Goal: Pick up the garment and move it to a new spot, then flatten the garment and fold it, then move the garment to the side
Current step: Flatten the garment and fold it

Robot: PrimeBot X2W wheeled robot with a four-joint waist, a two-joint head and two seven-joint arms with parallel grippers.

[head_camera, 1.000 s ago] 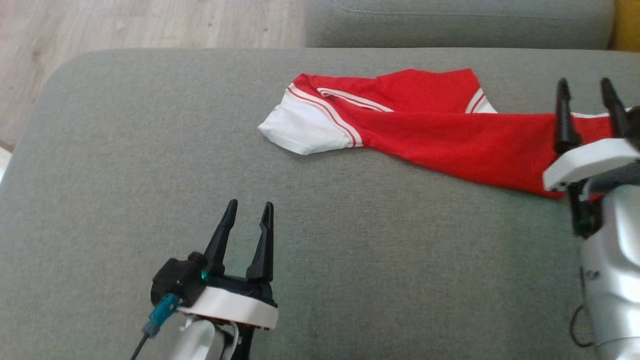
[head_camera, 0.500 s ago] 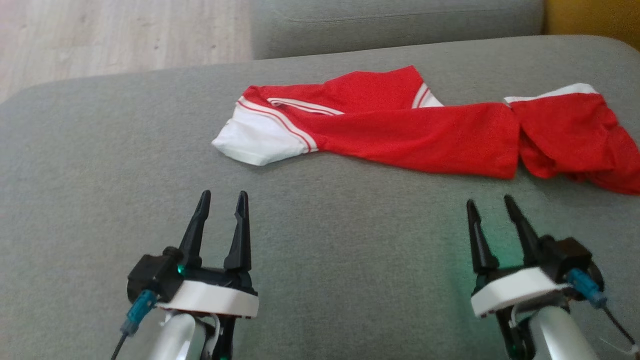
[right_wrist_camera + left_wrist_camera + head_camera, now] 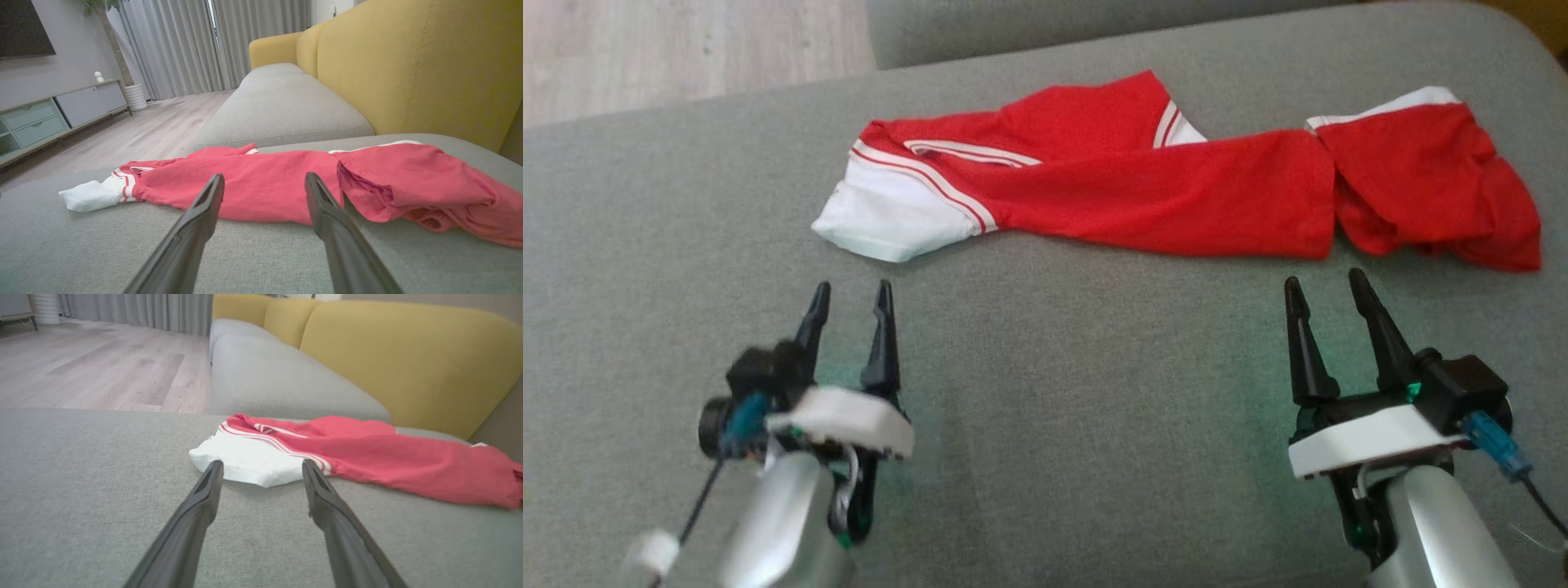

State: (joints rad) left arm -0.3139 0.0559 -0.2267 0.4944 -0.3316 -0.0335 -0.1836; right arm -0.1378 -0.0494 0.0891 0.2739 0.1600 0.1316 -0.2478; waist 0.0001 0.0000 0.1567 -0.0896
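A red garment (image 3: pixel 1160 188) with white sleeves and striped trim lies bunched in a long band across the far part of the grey cushion (image 3: pixel 1045 392). Its white sleeve end points left and a crumpled red end lies at the right. My left gripper (image 3: pixel 849 291) stands open and empty, just short of the white sleeve (image 3: pixel 249 457). My right gripper (image 3: pixel 1325 286) is open and empty too, a little short of the garment's (image 3: pixel 286 183) near edge, close to where the crumpled end meets the flat band.
Beyond the grey cushion sits a second grey seat (image 3: pixel 278 106) with yellow backrests (image 3: pixel 408 61) behind. Wooden floor (image 3: pixel 686 49) lies past the cushion's left far edge. A low cabinet (image 3: pixel 49 114) and curtains stand across the room.
The head camera has swung, so the whole garment has come into view. My right gripper has drawn back off the garment to the near side; the left one edged toward the white sleeve.
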